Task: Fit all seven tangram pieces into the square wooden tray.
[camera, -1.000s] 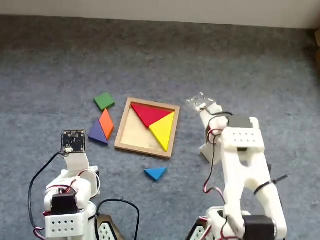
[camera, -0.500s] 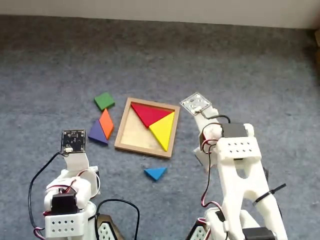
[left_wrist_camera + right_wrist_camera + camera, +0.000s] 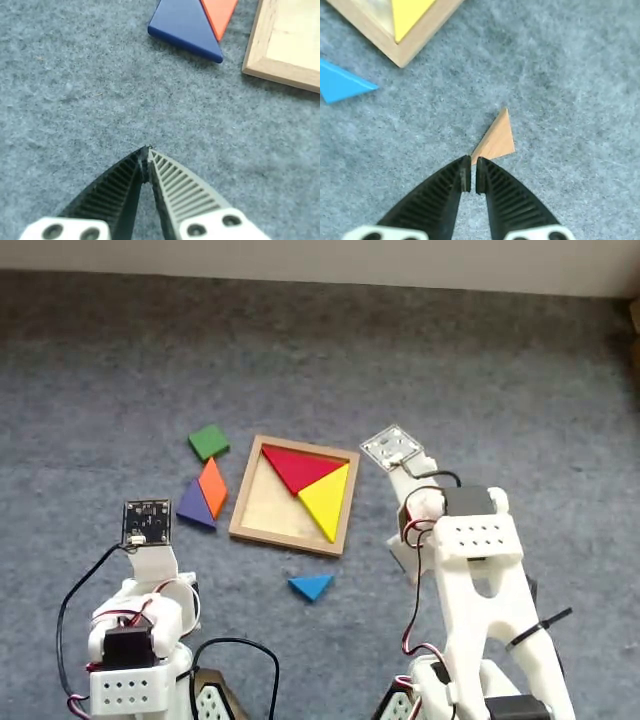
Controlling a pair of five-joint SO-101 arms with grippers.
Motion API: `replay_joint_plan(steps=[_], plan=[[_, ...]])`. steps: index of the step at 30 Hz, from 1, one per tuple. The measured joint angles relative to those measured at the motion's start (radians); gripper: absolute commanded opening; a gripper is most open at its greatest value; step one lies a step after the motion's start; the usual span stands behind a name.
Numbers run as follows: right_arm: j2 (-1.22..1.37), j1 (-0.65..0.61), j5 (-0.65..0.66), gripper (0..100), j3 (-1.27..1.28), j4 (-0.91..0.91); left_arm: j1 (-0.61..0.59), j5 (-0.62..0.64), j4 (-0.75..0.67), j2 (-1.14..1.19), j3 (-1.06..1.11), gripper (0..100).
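one tan triangle (image 3: pixel 496 141) points lengthwise away from closed right gripper (image 3: pixel 472 166); left gripper (image 3: pixel 146 152) likewise closed.

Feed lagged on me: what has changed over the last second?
The right arm drew back toward its base and slightly toward the tray, then stopped. Its gripper hangs, fingers shut, at a tan triangle. The left arm, tray and coloured pieces stayed put.

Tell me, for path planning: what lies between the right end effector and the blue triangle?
Just bare carpet, as the right wrist view shows; the tan triangle lies off that line.
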Motion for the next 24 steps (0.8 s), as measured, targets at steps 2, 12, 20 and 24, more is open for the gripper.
replay_joint_plan(steps=[2,12,20,24], plan=[[0.0,0.0,0.0,2.9,0.0,0.0,0.0,0.0,0.0,0.0,0.0,1],[0.0,0.0,0.0,2.9,0.0,0.0,0.0,0.0,0.0,0.0,0.0,1],[0.0,-0.005,-0.002,3.0,0.0,0.0,0.0,0.0,0.0,0.0,0.0,1],[0.0,-0.009,-0.06,3.4,0.0,-0.012,0.0,0.0,0.0,0.0,0.0,1]])
